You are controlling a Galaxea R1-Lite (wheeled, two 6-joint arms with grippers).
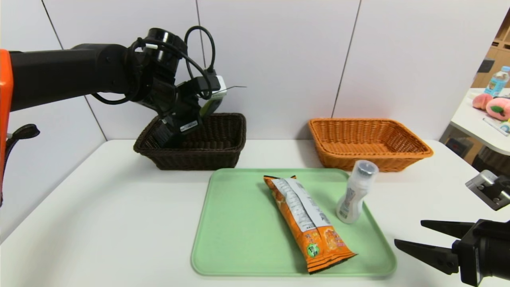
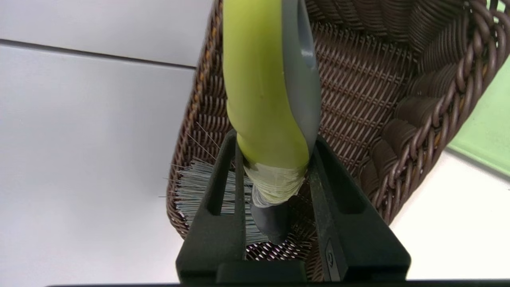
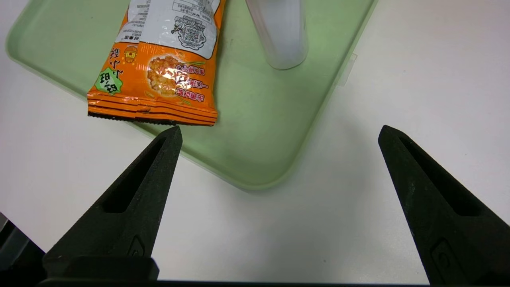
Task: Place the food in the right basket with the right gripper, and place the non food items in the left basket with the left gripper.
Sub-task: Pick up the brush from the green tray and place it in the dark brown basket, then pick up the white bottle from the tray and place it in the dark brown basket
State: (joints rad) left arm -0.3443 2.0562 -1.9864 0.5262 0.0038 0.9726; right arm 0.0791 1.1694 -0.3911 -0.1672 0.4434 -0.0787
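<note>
My left gripper (image 1: 165, 137) reaches down inside the dark brown left basket (image 1: 199, 159), shut on the scrub brush (image 2: 263, 79). Its fingers (image 2: 223, 175) press the green-grey handle, with the grey bristles beside them over the basket's weave (image 2: 398, 79). The orange snack packet (image 1: 306, 217) lies on the green tray (image 1: 239, 223), and the small white bottle (image 1: 356, 193) stands beside it. The orange-tan right basket (image 1: 350, 161) sits behind the tray with nothing in it. My right gripper (image 1: 409, 232) hovers open by the tray's near right corner (image 3: 255, 175), close to the packet's end (image 3: 159, 67) and the bottle (image 3: 279, 32).
A second table at the far right holds peach plush toys (image 1: 494, 105) and a water bottle (image 1: 498, 81). A grey metal part (image 1: 490, 189) sticks in at the right edge. White wall panels stand behind the baskets.
</note>
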